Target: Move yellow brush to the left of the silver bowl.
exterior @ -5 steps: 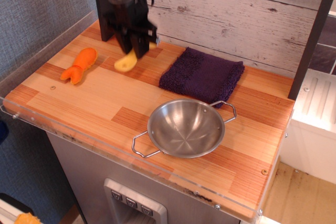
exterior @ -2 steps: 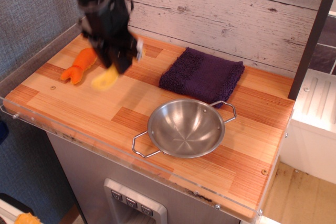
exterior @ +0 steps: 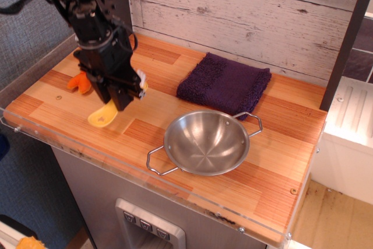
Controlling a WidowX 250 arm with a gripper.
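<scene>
The gripper (exterior: pixel 121 98) has carried the yellow brush (exterior: pixel 104 116) forward from the back wall, now covering most of the orange toy (exterior: pixel 76 81) behind it.

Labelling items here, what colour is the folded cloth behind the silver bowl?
Dark purple cloth; observation.image, the only view, shows it clearly.

**Brush & bowl, positions now**

Yellow brush (exterior: pixel 105 115): small, plastic, tilted w/ rounded handle end low near counter, white bristles up top; middle hidden by gripper. Sits left of silver bowl (exterior: pixel 205 141), well apart. Bowl: round, shiny steel, 2 wire handles, upright, near front edge.
</scene>
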